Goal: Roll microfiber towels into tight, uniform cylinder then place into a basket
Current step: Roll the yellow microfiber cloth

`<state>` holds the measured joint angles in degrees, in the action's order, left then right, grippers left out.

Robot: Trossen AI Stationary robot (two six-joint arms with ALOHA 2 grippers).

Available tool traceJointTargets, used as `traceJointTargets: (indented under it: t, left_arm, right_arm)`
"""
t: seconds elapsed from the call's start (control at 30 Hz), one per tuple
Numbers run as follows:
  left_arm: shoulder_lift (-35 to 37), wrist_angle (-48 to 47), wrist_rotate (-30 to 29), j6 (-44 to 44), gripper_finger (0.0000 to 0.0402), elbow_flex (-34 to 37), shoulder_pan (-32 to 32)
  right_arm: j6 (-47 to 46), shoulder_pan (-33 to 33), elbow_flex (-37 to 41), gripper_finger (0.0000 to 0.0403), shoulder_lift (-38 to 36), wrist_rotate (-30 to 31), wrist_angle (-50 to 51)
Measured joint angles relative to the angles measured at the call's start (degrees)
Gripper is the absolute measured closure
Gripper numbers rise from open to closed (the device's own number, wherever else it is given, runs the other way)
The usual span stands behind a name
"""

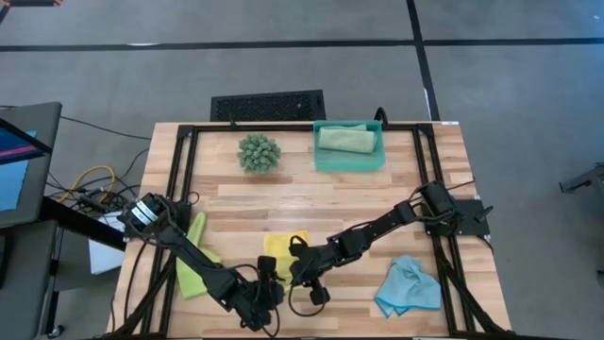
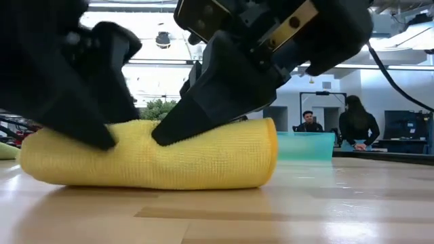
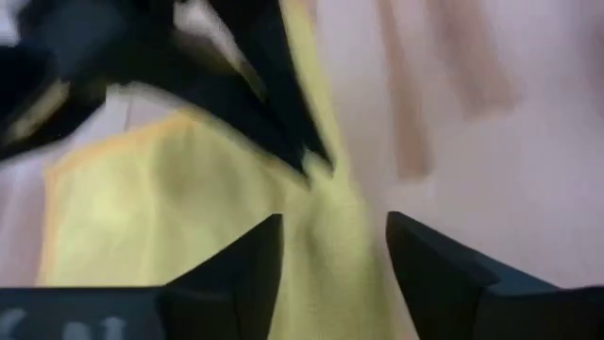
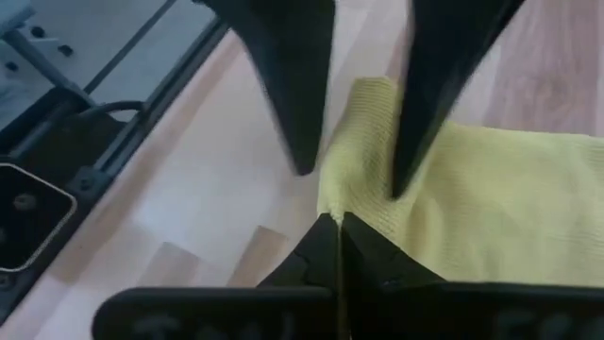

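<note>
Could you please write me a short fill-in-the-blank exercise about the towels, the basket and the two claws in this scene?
1. Both claws are working on the ____ towel, rolled on the table.
2. The left claw is open; the right claw is ____.
3. The teal basket already holds a ____ green rolled towel.
4. The crumpled light blue towel lies on the table on the ____ arm's side.

Missing words: yellow; shut; sage; right
</note>
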<state>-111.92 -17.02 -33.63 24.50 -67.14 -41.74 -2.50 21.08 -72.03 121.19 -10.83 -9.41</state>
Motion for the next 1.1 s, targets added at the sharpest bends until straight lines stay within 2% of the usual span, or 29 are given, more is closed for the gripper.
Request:
traceJointTargets:
  t: [0.17,0.4,0.6,0.77,0.87,0.97,1.1]
  left_arm:
    - [-0.85,-0.1,1.65,0.05,0.0188,-0.04,0.4]
    - [-2.25,1.98,7.14,0.49,0.0193,-0.1,1.36]
    - [-2.23,1.92,8.2,1.67,0.0248,-0.21,1.54]
    - [-2.23,1.92,9.7,2.54,0.0314,-0.37,1.63]
    - [-2.23,1.81,9.81,2.7,0.0356,-0.37,1.69]
    - [-2.23,1.59,9.52,2.68,0.0391,-0.39,1.58]
    - [-2.11,0.93,7.92,3.13,0.0392,-0.39,0.69]
  right_arm:
    - [-0.02,-0.55,0.02,0.0382,0.0,0.1,1.02]
    - [-0.9,-0.72,0.02,0.0373,0.0,0.15,1.54]
    - [-2.45,-0.72,0.02,0.036,0.0,0.37,2.24]
    - [-2.62,-1.01,0.02,0.0313,-0.02,0.35,2.76]
    - [-3.5,-2.02,0.11,0.0288,-2.36,1.02,6.56]
    - [-3.82,-2.47,0.35,0.0279,-6.79,6.38,11.68]
    - [-2.03,0.39,3.74,0.0286,-12.05,16.0,11.16]
